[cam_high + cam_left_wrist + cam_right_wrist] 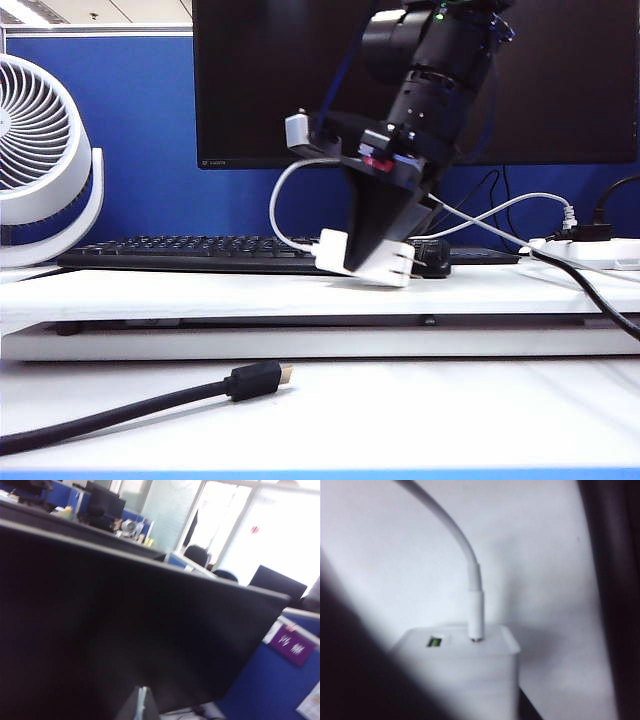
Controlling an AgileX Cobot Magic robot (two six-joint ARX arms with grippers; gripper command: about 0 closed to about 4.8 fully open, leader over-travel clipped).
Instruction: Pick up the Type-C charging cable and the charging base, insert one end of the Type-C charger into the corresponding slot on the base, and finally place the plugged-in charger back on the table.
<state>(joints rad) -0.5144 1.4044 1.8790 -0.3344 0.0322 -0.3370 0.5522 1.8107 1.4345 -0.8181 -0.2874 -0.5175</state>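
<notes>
Lowering the charging base (378,262) toward the table (200,290), we are handling it with the right gripper (372,250), whose dark fingers are standing on either side of the white block just above the desk surface, in front of the keyboard (180,250). The right wrist view is showing the Type-C charging cable (470,575) with its plug seated in a port on the base's top face, beside a green-lit port (435,641). The insertion looks complete to us, so we are judging the step in hand to be setting the plugged-in charger down.

Whether the right jaws are pressing on the base or already easing off, we cannot tell; the block is tilted and looks barely clear of the table. The left gripper (142,705) is raised away from the work, with only a sliver of it showing in front of the black monitor (125,630), and it is closed on nothing we can see.

To finish well, we are wanting the base levelled before contact, so one flat face meets the surface instead of an edge. We are also wanting the jaws parted fully only once the base is resting, then drawn straight up, so the fingers are not dragging the looped cable (285,195) and tugging the plug loose.
</notes>
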